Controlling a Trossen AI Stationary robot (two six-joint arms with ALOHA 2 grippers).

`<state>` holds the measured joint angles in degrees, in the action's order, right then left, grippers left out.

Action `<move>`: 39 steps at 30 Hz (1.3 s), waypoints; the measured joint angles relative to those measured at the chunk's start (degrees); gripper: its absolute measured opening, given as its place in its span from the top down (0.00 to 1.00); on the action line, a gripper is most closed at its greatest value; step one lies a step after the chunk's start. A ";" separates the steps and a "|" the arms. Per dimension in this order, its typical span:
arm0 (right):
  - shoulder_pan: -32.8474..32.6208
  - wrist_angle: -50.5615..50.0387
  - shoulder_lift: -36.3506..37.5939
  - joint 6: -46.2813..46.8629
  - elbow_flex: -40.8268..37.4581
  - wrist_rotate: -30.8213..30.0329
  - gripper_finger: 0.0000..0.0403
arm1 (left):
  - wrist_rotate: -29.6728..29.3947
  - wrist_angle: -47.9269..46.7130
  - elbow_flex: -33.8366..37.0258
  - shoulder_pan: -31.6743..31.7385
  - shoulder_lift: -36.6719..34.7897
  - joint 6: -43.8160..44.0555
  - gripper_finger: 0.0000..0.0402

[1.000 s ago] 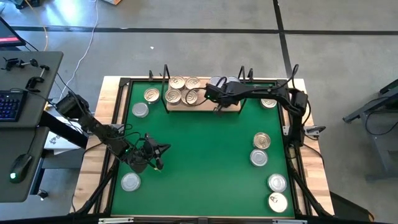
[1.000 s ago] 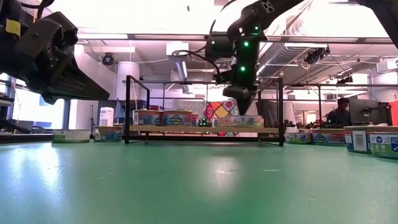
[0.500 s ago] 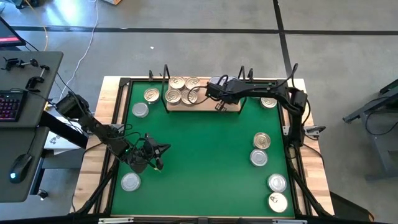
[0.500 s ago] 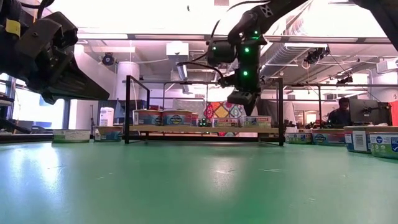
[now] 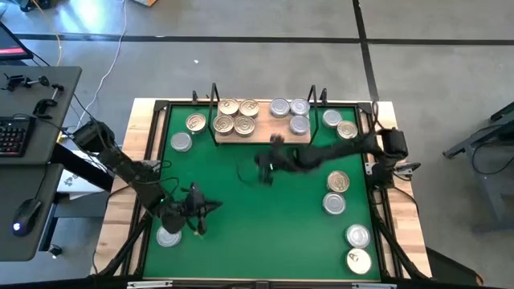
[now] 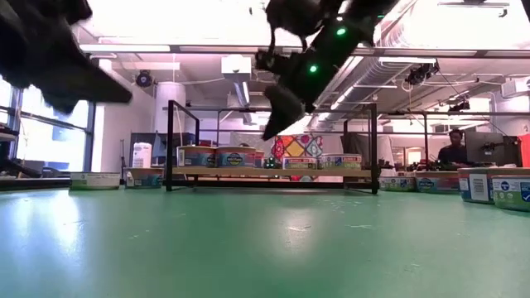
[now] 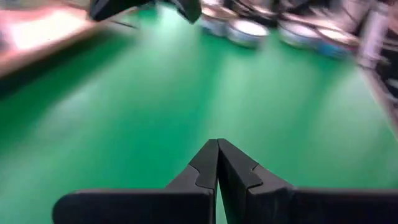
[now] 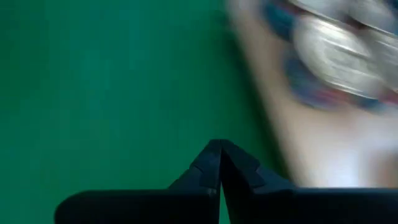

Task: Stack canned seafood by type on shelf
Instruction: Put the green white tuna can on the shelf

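Arms: matte black, jointed, cabled.
Indicator lights: green.
Right gripper (image 8: 219,163) fingers: black, wedge-shaped, stepped inner edges.

The tins (image 5: 229,107) on the shelf (image 5: 261,135) show shiny metal lids, some gold-toned, some plain silver (image 5: 298,124), with printed paper-like bands around their sides in the low view. The shelf board is pale, matt wood with thin black metal wire uprights (image 6: 170,145). The mat (image 5: 257,225) is a smooth green surface with a soft sheen, reflecting light just ahead of the left gripper's (image 7: 217,144) matt black plastic-looking fingers (image 7: 239,174). The table (image 5: 409,233) edge is light unfinished-looking wood.
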<state>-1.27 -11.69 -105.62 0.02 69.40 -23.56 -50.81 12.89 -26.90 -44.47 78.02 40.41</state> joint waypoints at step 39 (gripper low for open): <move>-17.88 22.54 0.07 2.63 -15.05 -6.30 1.00 | 10.99 -43.23 -20.34 1.73 7.26 22.12 1.00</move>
<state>-19.15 10.85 -105.56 2.65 54.35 -29.86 -39.82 -30.34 -47.24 -42.75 85.28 62.54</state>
